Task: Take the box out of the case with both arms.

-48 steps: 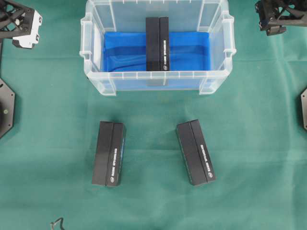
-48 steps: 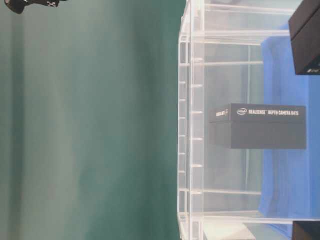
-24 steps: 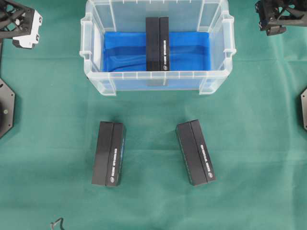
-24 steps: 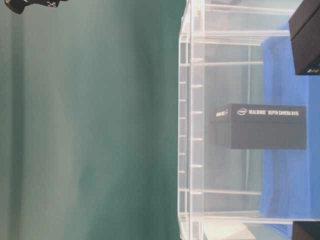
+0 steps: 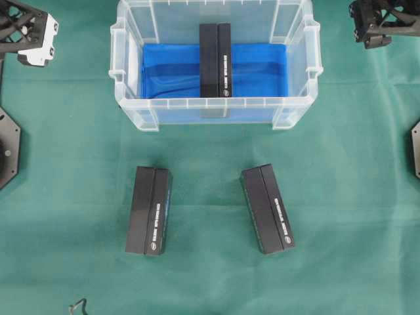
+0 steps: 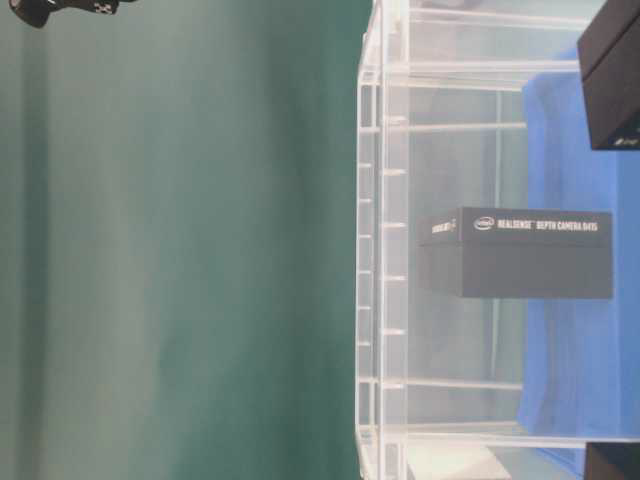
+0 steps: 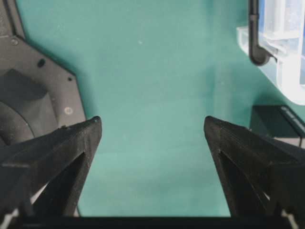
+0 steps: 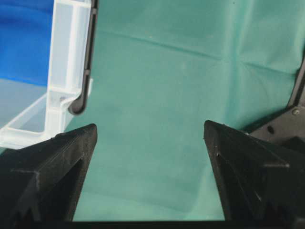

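Nearest me in the overhead view, two black cartons stand on their long narrow sides on the green cloth [image 5: 79,144]: the left carton [image 5: 149,210] and the right carton [image 5: 267,209], well apart from each other and both outside the case [image 5: 214,109]. Beyond them the case stands on the cloth, clear-walled with a blue liner [image 5: 256,69] on its floor. The box [image 5: 215,60] I am to remove stands in the middle of the case, on its long narrow side across the liner, touching neither end wall as far as I can tell. I judge it a rigid retail carton, light for its bulk, with smooth printed faces that could slip under a weak pinch. Its two broad faces look toward the case ends, so I would bring one claw against each broad face, low enough to clear the rim, and lift straight up. The clear walls crowd the approach, which I rate the main hazard. Farthest back, the left gripper [image 7: 152,129] and the right gripper [image 8: 150,136] hang at the far corners, both outside the case; each wrist view shows its claw spread wide and holding nothing.
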